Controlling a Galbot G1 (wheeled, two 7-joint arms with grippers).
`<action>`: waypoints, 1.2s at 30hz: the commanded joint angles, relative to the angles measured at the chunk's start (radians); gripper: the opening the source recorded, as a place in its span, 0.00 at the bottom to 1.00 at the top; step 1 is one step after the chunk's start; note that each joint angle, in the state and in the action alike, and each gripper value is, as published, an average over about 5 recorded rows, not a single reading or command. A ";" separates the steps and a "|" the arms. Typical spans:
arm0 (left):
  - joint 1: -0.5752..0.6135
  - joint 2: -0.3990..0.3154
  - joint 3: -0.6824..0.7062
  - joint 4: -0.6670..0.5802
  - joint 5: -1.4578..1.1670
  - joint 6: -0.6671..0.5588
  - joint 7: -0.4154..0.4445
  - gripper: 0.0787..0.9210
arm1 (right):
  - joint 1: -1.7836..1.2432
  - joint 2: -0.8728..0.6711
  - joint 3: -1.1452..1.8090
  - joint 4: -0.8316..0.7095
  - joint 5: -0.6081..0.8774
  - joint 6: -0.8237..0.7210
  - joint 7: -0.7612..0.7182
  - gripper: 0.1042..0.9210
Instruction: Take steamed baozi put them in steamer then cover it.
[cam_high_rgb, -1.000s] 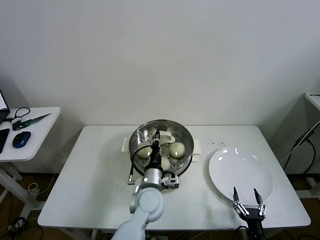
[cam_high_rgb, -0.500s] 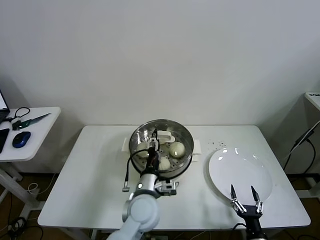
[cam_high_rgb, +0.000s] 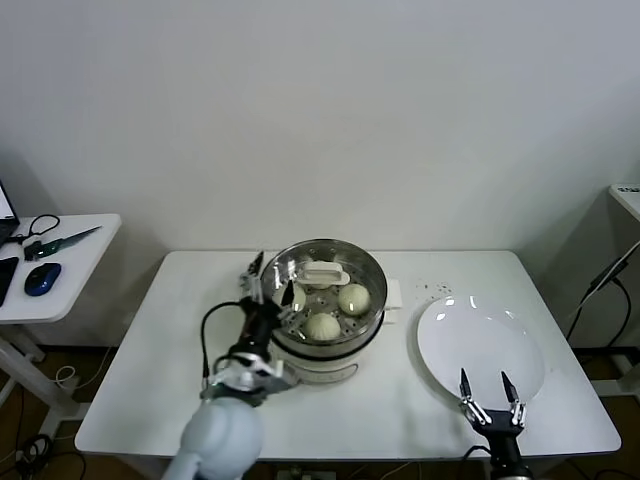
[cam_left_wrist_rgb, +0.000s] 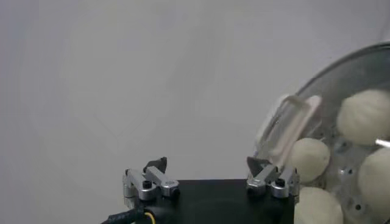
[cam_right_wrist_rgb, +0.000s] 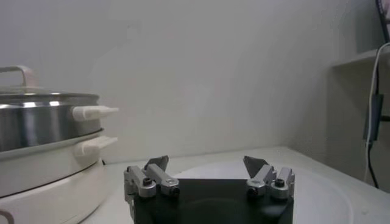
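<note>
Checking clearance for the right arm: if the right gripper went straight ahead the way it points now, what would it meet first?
The white plate. The right gripper, fingers open, sits at the plate's near edge pointing across it; past the plate only the wall shows, though its height above the plate is unclear.

steamer: shiny steel pot on a cream-white base, set upright just beside the left gripper's spread fingers
cover: clear glass lid with cream handle, seated level on the steamer
steamed baozi: pale round buns, seen through the glass, lying on the perforated tray
</note>
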 joint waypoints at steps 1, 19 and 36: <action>0.051 0.033 -0.111 -0.105 -0.389 -0.040 -0.112 0.88 | 0.002 -0.010 -0.009 0.010 -0.043 0.012 0.038 0.88; 0.359 0.063 -0.419 0.223 -1.098 -0.622 -0.084 0.88 | 0.001 -0.015 -0.019 0.002 -0.042 0.005 0.035 0.88; 0.341 0.013 -0.377 0.333 -1.058 -0.681 -0.069 0.88 | 0.000 -0.012 -0.029 0.006 -0.044 0.006 0.027 0.88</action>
